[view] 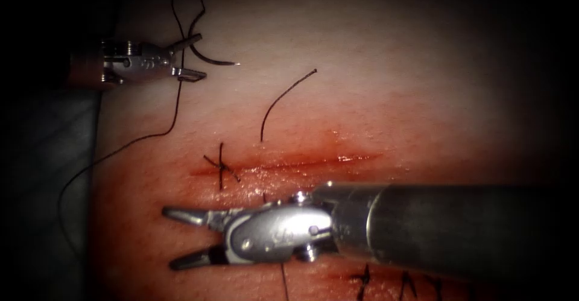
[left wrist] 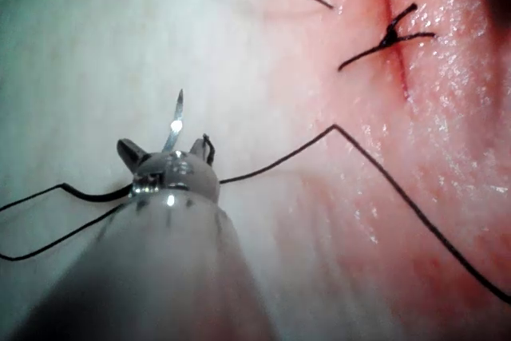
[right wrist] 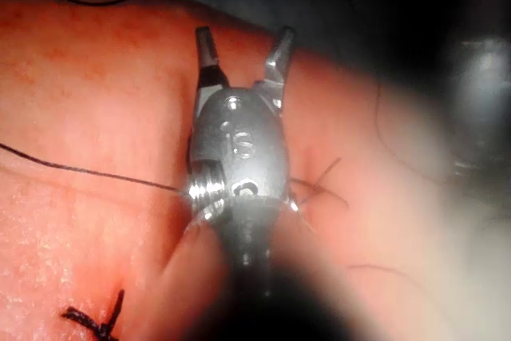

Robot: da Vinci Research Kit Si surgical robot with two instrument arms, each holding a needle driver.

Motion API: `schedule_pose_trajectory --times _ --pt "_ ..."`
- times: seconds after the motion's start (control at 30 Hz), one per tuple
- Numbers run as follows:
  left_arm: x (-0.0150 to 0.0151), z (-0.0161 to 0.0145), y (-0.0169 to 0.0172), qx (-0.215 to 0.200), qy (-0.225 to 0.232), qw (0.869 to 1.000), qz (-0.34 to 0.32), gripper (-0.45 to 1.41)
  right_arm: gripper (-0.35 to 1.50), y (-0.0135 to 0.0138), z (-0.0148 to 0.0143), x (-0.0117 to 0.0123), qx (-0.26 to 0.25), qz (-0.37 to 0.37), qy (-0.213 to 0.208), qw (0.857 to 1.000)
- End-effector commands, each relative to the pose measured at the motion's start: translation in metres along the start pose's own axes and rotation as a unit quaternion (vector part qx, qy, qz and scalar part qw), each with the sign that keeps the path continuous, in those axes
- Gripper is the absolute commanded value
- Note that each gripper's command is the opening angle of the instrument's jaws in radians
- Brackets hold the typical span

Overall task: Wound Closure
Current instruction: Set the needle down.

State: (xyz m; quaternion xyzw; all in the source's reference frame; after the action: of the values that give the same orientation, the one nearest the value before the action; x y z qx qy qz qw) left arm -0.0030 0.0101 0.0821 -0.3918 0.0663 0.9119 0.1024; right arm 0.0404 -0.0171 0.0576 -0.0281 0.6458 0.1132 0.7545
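I am taking the cut [view: 283,165] in the tissue [view: 374,84] as my landmark; my left tool [view: 192,57] is hovering well above and to the left of the cut, over pale tissue, with its two jaws standing apart; the curved needle [view: 208,58] is lying beneath the tip of the upper jaw, which crosses it near its middle, its arc and sharp tip pointing right, clear of the tissue, and the jaws are not gripping it; the thread [view: 175,105] is running from the needle's tail down past the left end of the cut and off the tissue's edge; my right tool [view: 184,237] is lying just below the cut, pointing left, its jaws spread wide and holding nothing; a tied stitch [view: 221,167] is crossing the cut near its left end; a loose thread end [view: 283,99] is rising from the tissue just above the cut; red fluid [view: 338,156] is glistening along the cut
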Motion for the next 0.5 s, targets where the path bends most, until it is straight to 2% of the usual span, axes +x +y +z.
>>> schedule_pose_trajectory --times 0.03,0.13,0.23,0.3,0.33,0.37,0.5 --pt "0.0005 0.0005 0.0001 0.000 0.002 1.000 -0.012 0.52 1.48 0.0000 0.0002 -0.0005 0.000 0.000 -0.001 1.000" --pt "0.0024 -0.0003 0.0008 -0.010 0.017 0.999 -0.046 0.71 1.48 0.0002 -0.0004 -0.0007 -0.005 0.001 0.001 1.000" --pt "0.0040 -0.0012 0.0010 -0.013 0.041 0.997 -0.056 0.69 1.48 0.0004 -0.0011 -0.0007 -0.008 0.002 0.003 1.000" --pt "0.0048 -0.0019 0.0009 -0.013 0.057 0.995 -0.075 0.59 1.48 0.0008 -0.0019 -0.0006 -0.016 0.004 0.007 1.000" --pt "0.0058 -0.0028 0.0006 -0.008 0.086 0.993 -0.085 0.44 1.48 0.0016 -0.0030 -0.0004 -0.028 0.009 0.005 1.000" --pt "0.0064 -0.0033 0.0006 -0.004 0.104 0.990 -0.090 0.37 1.48 0.0019 -0.0035 -0.0003 -0.031 0.011 0.004 0.999" --pt "0.0084 -0.0046 0.0016 -0.003 0.118 0.984 -0.136 0.24 1.48 0.0038 -0.0059 -0.0001 -0.043 0.003 0.004 0.999"
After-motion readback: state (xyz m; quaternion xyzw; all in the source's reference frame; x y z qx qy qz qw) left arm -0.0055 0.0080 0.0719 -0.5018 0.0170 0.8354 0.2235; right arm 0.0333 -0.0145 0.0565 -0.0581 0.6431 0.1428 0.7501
